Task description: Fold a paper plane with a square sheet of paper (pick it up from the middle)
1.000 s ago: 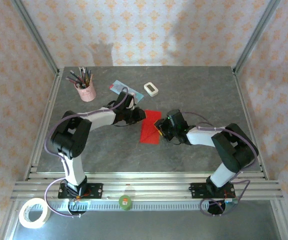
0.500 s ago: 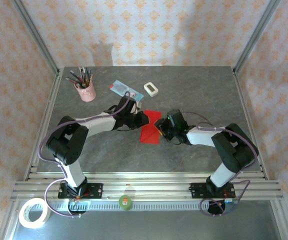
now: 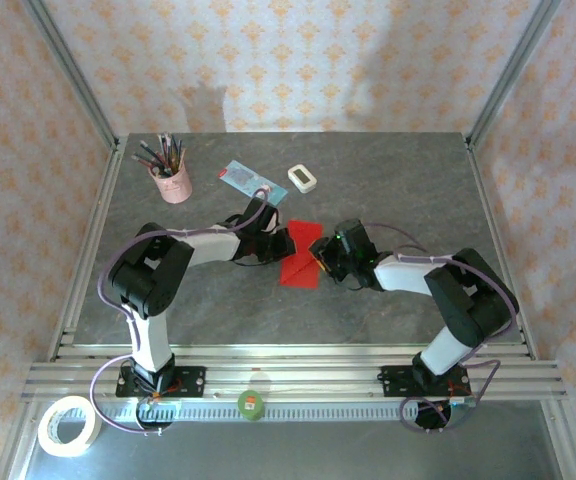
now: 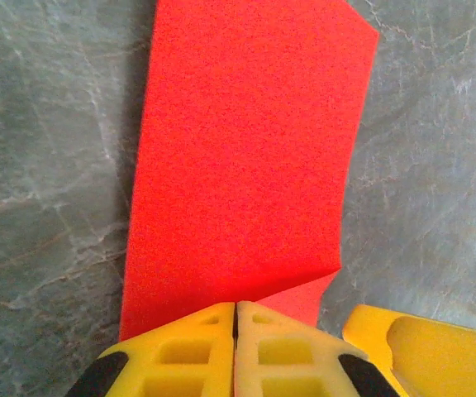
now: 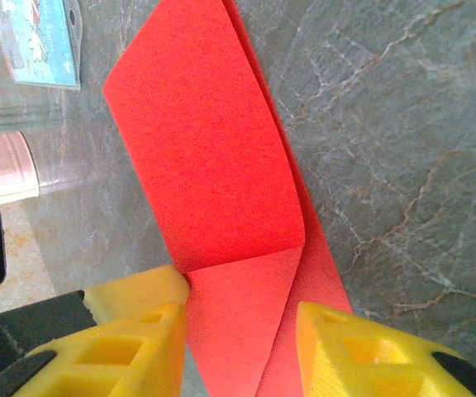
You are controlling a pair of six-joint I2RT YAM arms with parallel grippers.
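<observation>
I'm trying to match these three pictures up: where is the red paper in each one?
Top external: red paper at the table's centre, between the two arms' tips.
Left wrist: red paper in the middle, rising from the closed left jaws.
Right wrist: red paper runs from upper left down between the open right jaws.
Shared landmark: the grey marbled tabletop beneath it.

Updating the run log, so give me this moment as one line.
red sheet: partly folded, lying on table | left claw: shut, at sheet's near edge | right claw: open, straddling sheet
</observation>
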